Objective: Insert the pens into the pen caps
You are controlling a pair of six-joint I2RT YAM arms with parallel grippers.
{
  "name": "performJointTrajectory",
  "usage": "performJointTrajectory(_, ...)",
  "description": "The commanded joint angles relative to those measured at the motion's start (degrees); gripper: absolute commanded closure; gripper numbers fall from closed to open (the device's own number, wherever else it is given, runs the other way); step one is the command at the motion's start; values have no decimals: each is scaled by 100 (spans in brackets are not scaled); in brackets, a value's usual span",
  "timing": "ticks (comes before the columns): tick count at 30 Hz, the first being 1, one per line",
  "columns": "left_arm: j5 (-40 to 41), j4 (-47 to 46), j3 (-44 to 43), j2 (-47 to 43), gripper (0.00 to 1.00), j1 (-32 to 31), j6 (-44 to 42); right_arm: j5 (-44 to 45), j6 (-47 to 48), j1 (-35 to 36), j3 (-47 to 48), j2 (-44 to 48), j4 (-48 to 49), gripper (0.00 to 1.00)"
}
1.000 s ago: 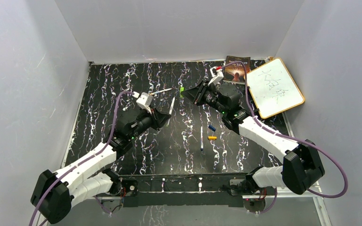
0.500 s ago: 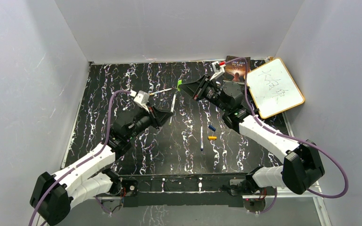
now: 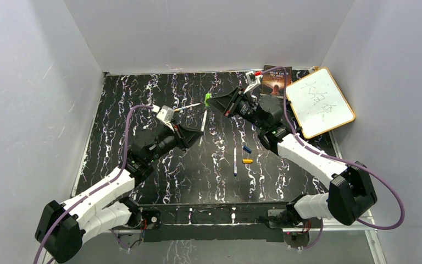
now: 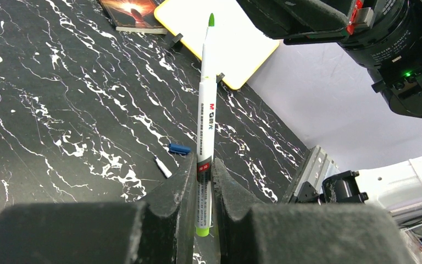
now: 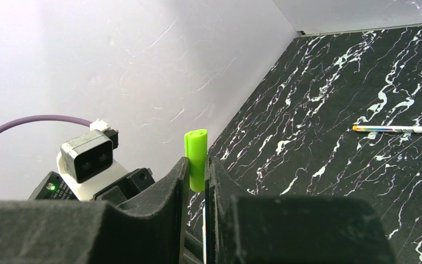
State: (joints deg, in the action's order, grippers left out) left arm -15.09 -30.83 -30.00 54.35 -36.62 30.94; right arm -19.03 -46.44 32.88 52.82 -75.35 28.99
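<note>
fingers (image 4: 176, 190) of my left gripper (image 4: 202, 163) are clamped on the green-ended pen (image 4: 206, 104), low on its barrel, with the green tip sticking up and away from the palm. on the right gripper (image 5: 196, 163) the two pads pinch the green cap (image 5: 196, 149), most of it poking out past the tips. from the top camera, cap and pen tip sit near each other but apart, just far of the table's middle.

room check: bare black marble table (image 3: 126, 110) all along the left, and the far wall is well behind both wrists. whiteboard (image 3: 321, 102) leans in the far right corner with a book (image 3: 277, 78) beside it, both behind the right wrist. blue-ended pen (image 3: 234, 160), blue cap (image 3: 246, 149) and orange cap (image 3: 247, 161) lie near-centre, under neither gripper. whitish pen (image 3: 189, 106) lies just left of the green cap.

left arm reaches diagonally from its near-left base. right arm runs up the right side, then its forearm turns left.
</note>
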Motion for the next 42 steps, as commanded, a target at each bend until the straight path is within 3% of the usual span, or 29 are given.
performJointTrajectory(1,-141,-144,-226,-124,100,-38,-28,-19,25,-23,258,40,393,100)
performJointTrajectory(42,179,86,-501,-94,100,-46,-207,-354,-45,-23,215,-23,403,100)
